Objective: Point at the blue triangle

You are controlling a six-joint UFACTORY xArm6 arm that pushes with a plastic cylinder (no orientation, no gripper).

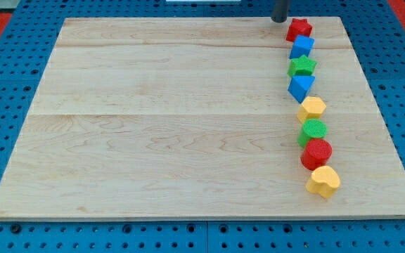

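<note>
The blue triangle (300,87) lies on the wooden board (174,119) at the view's right, fourth from the top in a column of blocks. Above it are a green star (302,66), a blue cube (301,47) and a red star (299,29). My tip (279,20) stands at the view's top edge, just left of the red star and well above the blue triangle. It touches no block that I can see.
Below the blue triangle the column runs on: a yellow hexagon (312,107), a green round block (313,131), a red cylinder (316,152) and a yellow heart (323,180). A blue perforated table (5,232) surrounds the board.
</note>
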